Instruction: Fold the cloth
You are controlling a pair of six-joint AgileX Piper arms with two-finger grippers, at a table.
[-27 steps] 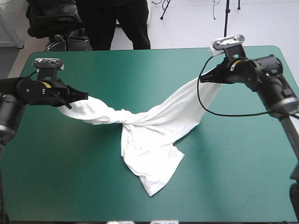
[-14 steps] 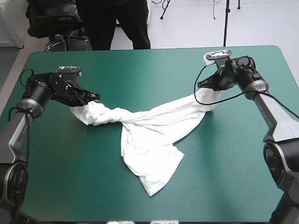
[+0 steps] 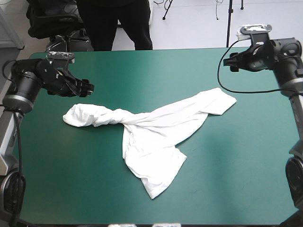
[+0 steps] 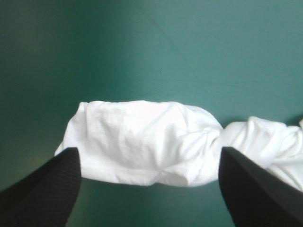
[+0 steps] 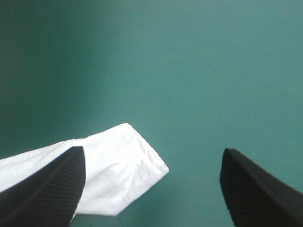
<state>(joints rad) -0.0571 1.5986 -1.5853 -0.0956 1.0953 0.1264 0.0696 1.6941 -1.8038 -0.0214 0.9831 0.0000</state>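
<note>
The white T-shirt (image 3: pixel 154 130) lies twisted on the teal-green cover, one rolled end reaching left, one flat end reaching right, its body trailing toward the front. My left gripper (image 3: pixel 89 87) hangs open above the far left part of the table, just beyond the rolled end (image 4: pixel 142 142), which lies on the cover between and under its black fingers. My right gripper (image 3: pixel 229 60) stands open near the far right corner, raised clear of the cloth. The shirt's flat right end (image 5: pixel 113 165) lies on the table below it, partly behind one finger (image 5: pixel 45 191).
Bare teal-green cover (image 3: pixel 246 161) surrounds the shirt on every side, widest at the front right and front left. The table's far edge (image 3: pixel 156 50) runs close behind both grippers.
Both grippers were shut on the shirt's ends earlier. They have opened and let go, and the ends now lie on the table. Both arms have drawn back toward the far edge, the right one higher.
</note>
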